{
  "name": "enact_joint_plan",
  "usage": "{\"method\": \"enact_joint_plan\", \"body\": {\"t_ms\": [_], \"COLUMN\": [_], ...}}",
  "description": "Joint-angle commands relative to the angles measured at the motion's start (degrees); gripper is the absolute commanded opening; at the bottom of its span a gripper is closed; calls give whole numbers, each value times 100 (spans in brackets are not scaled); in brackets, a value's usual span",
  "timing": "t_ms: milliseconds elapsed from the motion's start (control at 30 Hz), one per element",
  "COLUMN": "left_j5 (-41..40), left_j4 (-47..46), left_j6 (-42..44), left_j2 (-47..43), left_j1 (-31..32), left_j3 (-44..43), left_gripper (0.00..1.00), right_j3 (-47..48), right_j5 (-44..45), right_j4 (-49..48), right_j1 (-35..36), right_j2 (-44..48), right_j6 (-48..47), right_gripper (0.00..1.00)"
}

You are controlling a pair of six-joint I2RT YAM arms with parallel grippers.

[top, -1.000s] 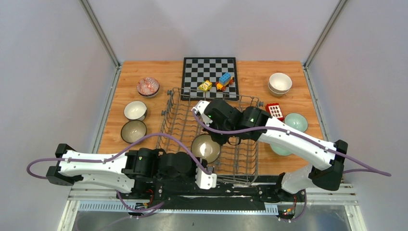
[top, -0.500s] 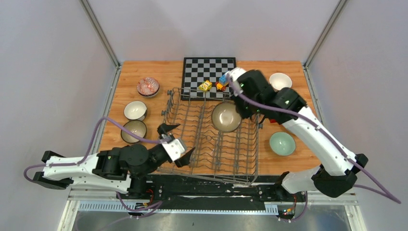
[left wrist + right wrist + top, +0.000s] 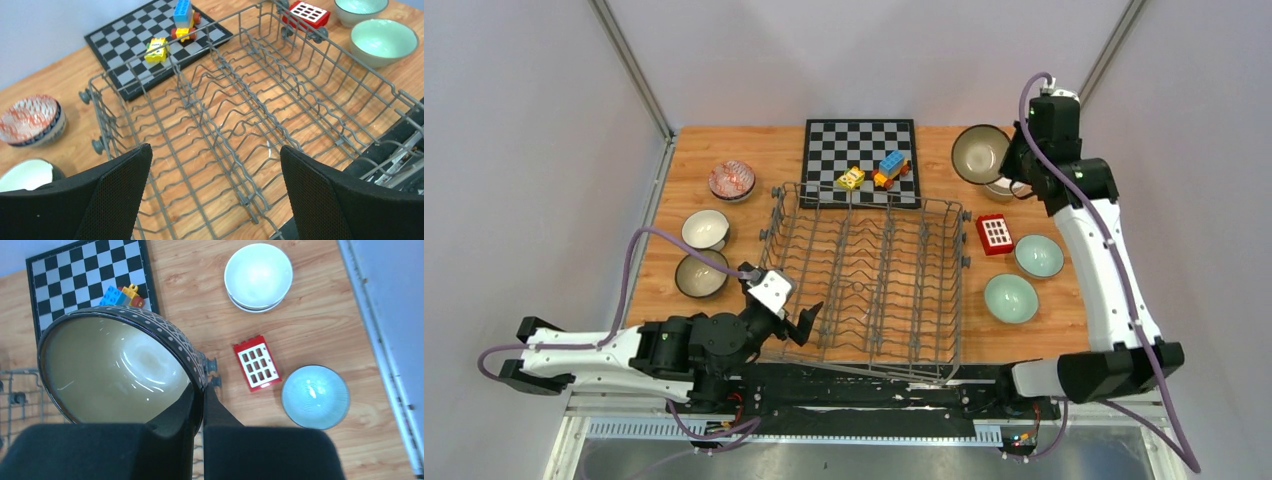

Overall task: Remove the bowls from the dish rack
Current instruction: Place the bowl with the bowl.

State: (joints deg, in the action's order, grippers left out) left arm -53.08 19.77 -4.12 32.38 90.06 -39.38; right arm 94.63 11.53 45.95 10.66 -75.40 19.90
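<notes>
1. The right gripper (image 3: 198, 401) was closed narrowly on the rim of the dark-patterned bowl (image 3: 120, 365). Its black fingers (image 3: 175, 416) pinched the rim at the bowl's lower right in the wrist view.
2. That bowl hung tilted in the air at the upper right of the top view, its pale olive inside turned towards the camera. It partly covered the stack of white bowls (image 3: 258, 275) standing on the wooden table (image 3: 774, 150).
3. In the right wrist view, the red block (image 3: 257, 362) lay right of the held bowl. A pale blue-green bowl (image 3: 315, 396) sat at the lower right of it.
4. The left gripper (image 3: 215, 170) was spread wide with nothing between its fingers. It hovered just over the lower left corner of the dish rack (image 3: 869, 280) as the top view showed it.
5. The rack stood in the centre of the top view, only its bare wire tines showing. Every bowl in view sat on the table outside it or hung in the right gripper.
6. Left of the rack stood a red-patterned bowl (image 3: 731, 180), a cream bowl (image 3: 705, 229) and a dark-rimmed bowl (image 3: 701, 273), in a loose column.
7. A mint bowl (image 3: 1010, 298) sat right of the rack, just below the blue-green one.
8. The chessboard (image 3: 860, 145) lay above the rack, touching its far rim, with the toy blocks (image 3: 891, 168) on its lower edge.
</notes>
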Motion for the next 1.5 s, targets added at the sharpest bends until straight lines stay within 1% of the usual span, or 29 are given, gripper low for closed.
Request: {"method": "enact_joint_plan", "body": {"t_ms": [0, 133, 233, 433, 533, 633, 833, 933, 967, 1067, 1133, 1200, 1333, 1467], "left_j5": [-618, -764, -821, -941, -929, -908, -874, -1002, -1027, -1269, -1629, -1857, -2017, -2116], "left_j4": [34, 353, 528, 424, 381, 519, 632, 905, 1030, 1586, 2043, 2390, 2564, 2700], "left_j6": [-997, -1562, -1831, -1918, -1919, -2025, -2338, -2787, -2956, -3436, -3678, -3863, -3845, -3909], "left_j2": [-192, -304, -341, -261, -131, 8, 86, 31, 20, -44, -65, -79, -117, -180], "left_j1": [-15, -15, -15, -15, -15, -15, -16, -13, -14, -15, -15, -19, -25, -26], "left_j3": [191, 274, 328, 544, 542, 449, 500, 574, 567, 377, 153, -76, -301, -405], "left_gripper": [100, 100, 100, 100, 100, 100, 100, 100, 100, 100, 100, 100, 100, 100], "right_j3": [-84, 230, 195, 370, 277, -186, -1604, -2300, -2478, -2988, -3262, -3375, -3277, -2721], "right_j5": [-433, -333, -774, -1207, -1182, -926, -846, -765, -781, -1016, -1206, -1207, -742, -504], "right_j4": [-1168, -1261, -1523, -1642, -1647, -1707, -1809, -1669, -1638, -1581, -1558, -1450, -1183, -915], "right_j1": [-230, -381, -666, -761, -772, -919, -1493, -1671, -1696, -1705, -1520, -1160, 258, 1797], "right_j2": [-532, -1215, -1552, -2274, -2262, -1825, -219, 571, 695, 1297, 1601, 1840, 2028, 1563], "right_j6": [874, 1041, 1335, 1519, 1578, 1661, 1847, 1882, 1889, 1922, 1898, 1785, 1492, 1288], "right_gripper": [0, 0, 0, 0, 0, 0, 0, 0, 0, 0, 0, 0, 0, 0]}}
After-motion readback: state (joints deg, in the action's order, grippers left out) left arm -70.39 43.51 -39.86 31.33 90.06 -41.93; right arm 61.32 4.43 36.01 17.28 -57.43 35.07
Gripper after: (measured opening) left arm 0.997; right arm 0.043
